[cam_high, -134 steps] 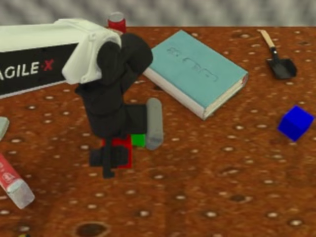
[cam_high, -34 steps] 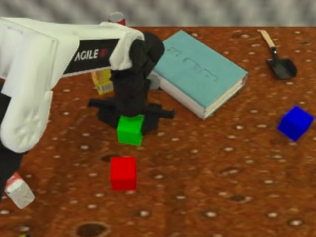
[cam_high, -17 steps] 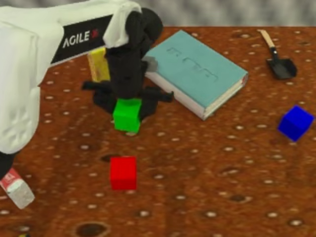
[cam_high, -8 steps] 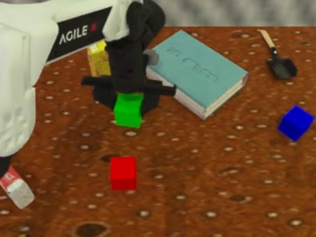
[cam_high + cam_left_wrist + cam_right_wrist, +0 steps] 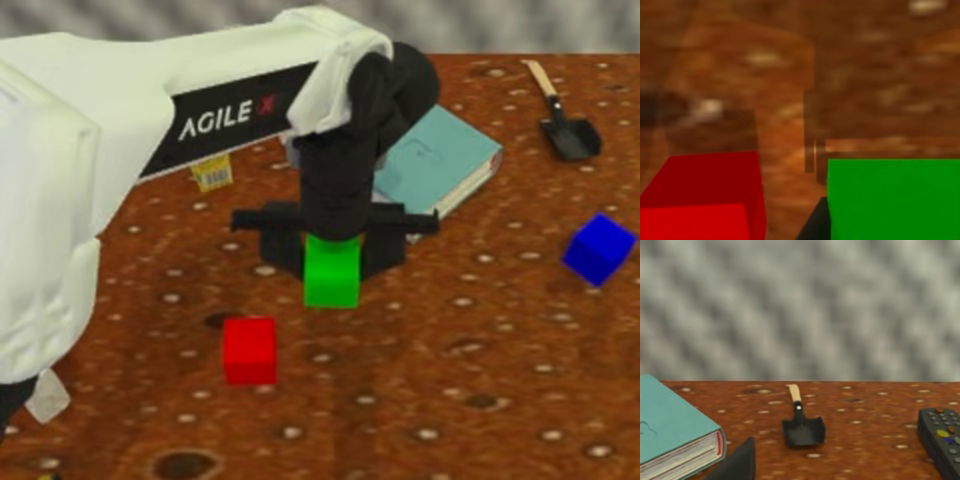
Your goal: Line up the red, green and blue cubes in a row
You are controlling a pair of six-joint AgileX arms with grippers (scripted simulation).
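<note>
Left gripper [image 5: 331, 262] points down mid-table — fingers clamped.

Even, flat light fills every view, without glare. The left arm [image 5: 150, 150] throws a soft shadow on the bench [image 5: 450, 400] beneath it. The left wrist view is blurred; the bench texture smears there.

The green cube [image 5: 331, 272] hangs mid-tabletop, the red cube [image 5: 249, 350] rests nearby, and the blue cube [image 5: 598, 249] lies near the right edge.
</note>
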